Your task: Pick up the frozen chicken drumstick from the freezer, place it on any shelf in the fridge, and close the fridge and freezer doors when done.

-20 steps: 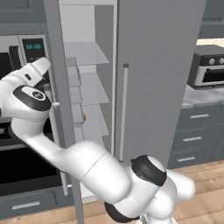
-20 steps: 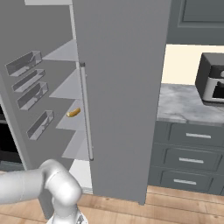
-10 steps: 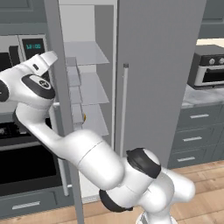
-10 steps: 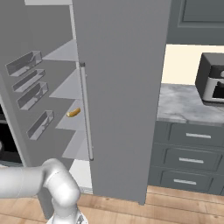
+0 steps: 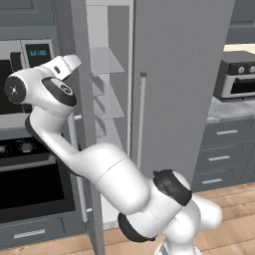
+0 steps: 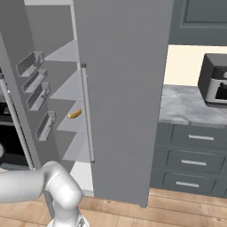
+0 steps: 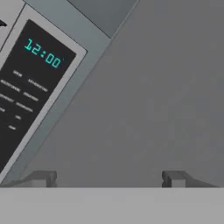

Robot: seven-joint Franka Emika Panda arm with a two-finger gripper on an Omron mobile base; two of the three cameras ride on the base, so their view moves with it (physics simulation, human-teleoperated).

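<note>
A: Right base view: the fridge door (image 6: 17, 128) stands open, and the drumstick (image 6: 74, 114) lies on a middle shelf (image 6: 71, 126) inside, near the shut freezer door (image 6: 122, 97). The door bins (image 6: 37, 95) look bare.

B: And the gripper (image 7: 108, 177)?

A: Hand view has its fingertips (image 7: 41, 178) set wide apart with nothing between them, facing the grey door edge beside the microwave panel (image 7: 30, 83) reading 12:00.

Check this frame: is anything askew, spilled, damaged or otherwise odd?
Nothing is spilled or damaged. The one oddity: the open gripper faces a plain grey door beside the oven clock panel, not the drumstick, which lies alone on a shelf behind the open left door.
</note>
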